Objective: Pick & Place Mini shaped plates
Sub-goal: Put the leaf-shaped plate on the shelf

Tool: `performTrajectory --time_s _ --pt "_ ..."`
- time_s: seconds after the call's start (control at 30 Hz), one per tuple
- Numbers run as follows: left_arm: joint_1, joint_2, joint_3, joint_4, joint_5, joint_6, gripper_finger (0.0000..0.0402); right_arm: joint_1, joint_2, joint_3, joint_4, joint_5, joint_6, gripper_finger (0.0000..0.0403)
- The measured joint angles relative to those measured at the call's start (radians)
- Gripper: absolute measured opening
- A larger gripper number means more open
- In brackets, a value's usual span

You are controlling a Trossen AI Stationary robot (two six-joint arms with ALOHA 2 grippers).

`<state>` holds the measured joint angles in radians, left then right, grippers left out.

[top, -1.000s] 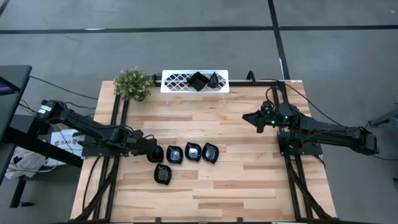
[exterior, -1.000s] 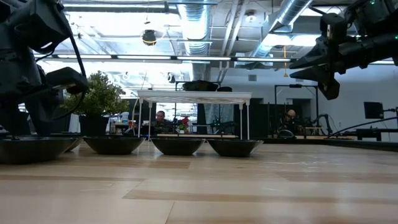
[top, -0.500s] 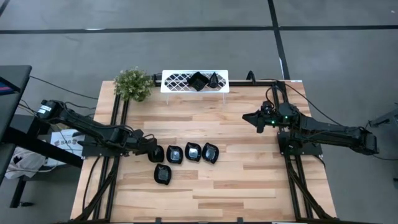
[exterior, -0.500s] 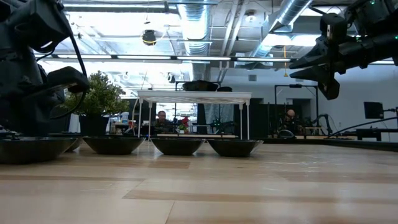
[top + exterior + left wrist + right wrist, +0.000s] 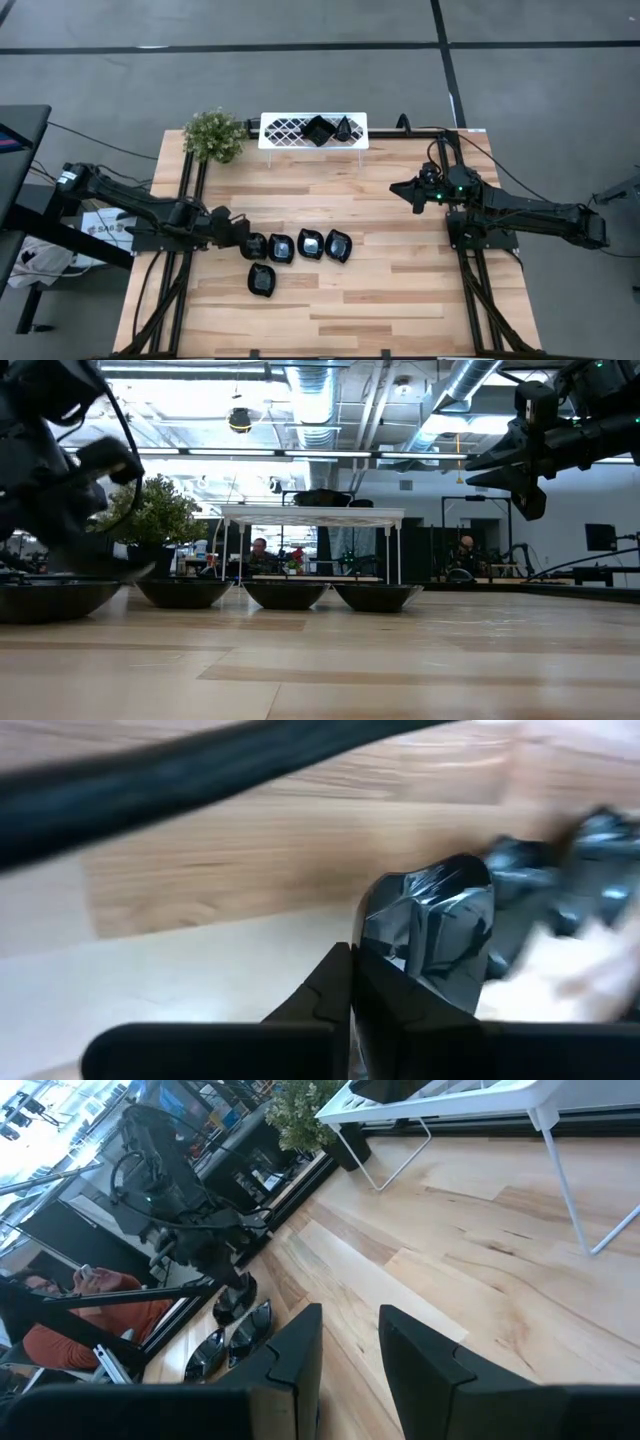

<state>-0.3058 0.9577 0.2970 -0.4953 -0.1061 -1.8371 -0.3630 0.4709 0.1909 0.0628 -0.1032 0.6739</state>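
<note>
A row of small glossy black mini shaped plates lies across the middle of the wooden table. One more plate lies nearer the front edge. My left gripper is shut on the row's leftmost plate, also seen as the plate in the left wrist view. Two more plates rest on the white lattice rack at the far edge. My right gripper hangs open above the table's right half, holding nothing. My left gripper pinches the plate's rim between its two fingers, on the side facing the table's left edge. The fingers reach in from the table's left, slanting down. The plate stands tilted beyond the fingertips; whether it is clear of the table I cannot tell.
A small green plant stands at the far left corner beside the rack. Bare wood lies between the plate row and my right gripper and along the front edge. People sit in the room beyond the table.
My left gripper has shut on the rim of the row's leftmost plate. The arm shows blurred in the low view, so it is in motion, and its wrist has risen a little. The other plates and my right arm have kept still.
</note>
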Motion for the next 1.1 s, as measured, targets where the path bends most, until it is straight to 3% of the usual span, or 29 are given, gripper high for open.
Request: performTrajectory --time_s 0.13,0.33,0.57,0.8,1.1 --pt "0.000 -0.100 0.000 0.002 -0.049 0.036 0.0006 0.000 0.000 0.000 0.000 0.000 0.000 0.0098" --pt "0.012 -0.256 0.009 0.021 -0.204 0.134 0.0006 0.000 0.000 0.000 0.000 0.000 0.000 0.0098" --pt "0.165 -0.306 0.129 0.031 -0.279 0.381 0.0005 0.000 0.000 0.000 0.000 0.000 -0.001 0.0098" --pt "0.446 -0.190 0.347 0.034 -0.200 0.772 0.0004 0.000 0.000 0.000 0.000 0.000 -0.001 0.0098" --pt "0.822 0.170 0.667 0.033 0.054 1.248 0.0004 0.000 0.000 0.000 0.000 0.000 -0.002 0.0098"
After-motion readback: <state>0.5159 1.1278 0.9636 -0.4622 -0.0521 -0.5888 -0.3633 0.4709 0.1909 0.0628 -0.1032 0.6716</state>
